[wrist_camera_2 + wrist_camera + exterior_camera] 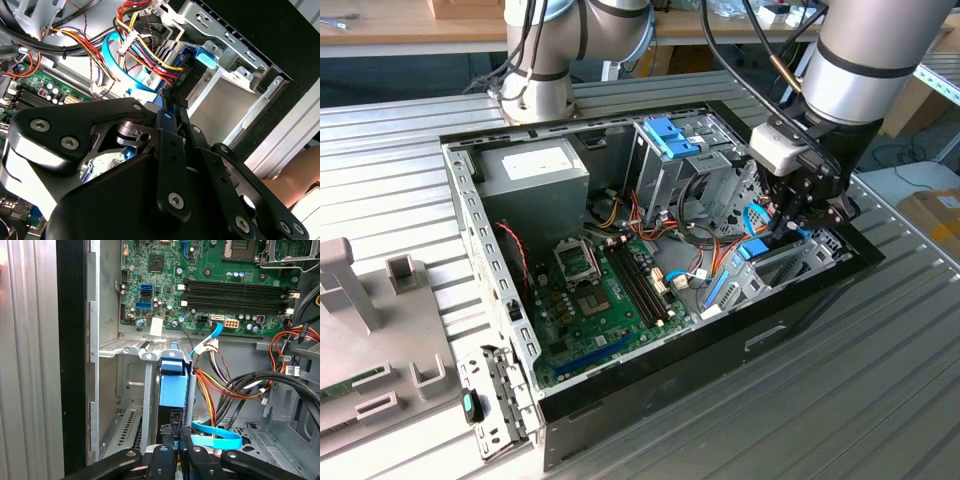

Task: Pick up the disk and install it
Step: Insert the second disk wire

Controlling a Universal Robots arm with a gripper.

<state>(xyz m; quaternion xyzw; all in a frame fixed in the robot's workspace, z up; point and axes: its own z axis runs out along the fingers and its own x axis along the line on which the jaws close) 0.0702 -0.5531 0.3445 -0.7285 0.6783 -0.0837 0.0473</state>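
Observation:
The disk (174, 387), grey metal edged with a light-blue carrier, stands on edge in a metal drive bay (129, 390) at the case's end on the exterior view's right. It shows there as a blue strip (752, 250) under the wrist. My gripper (176, 434) reaches down into the case (790, 225) with its black fingers (166, 120) drawn close together. Their tips sit at the disk's near end (147, 82). They pinch part of it.
A blue flat cable (215, 441) and bundles of coloured wires (225, 385) crowd the disk's side. The green motherboard (600, 290), the grey power supply (535, 170) and a tall drive cage with a blue latch (670, 140) lie in the case. Its black wall (72, 355) borders the bay.

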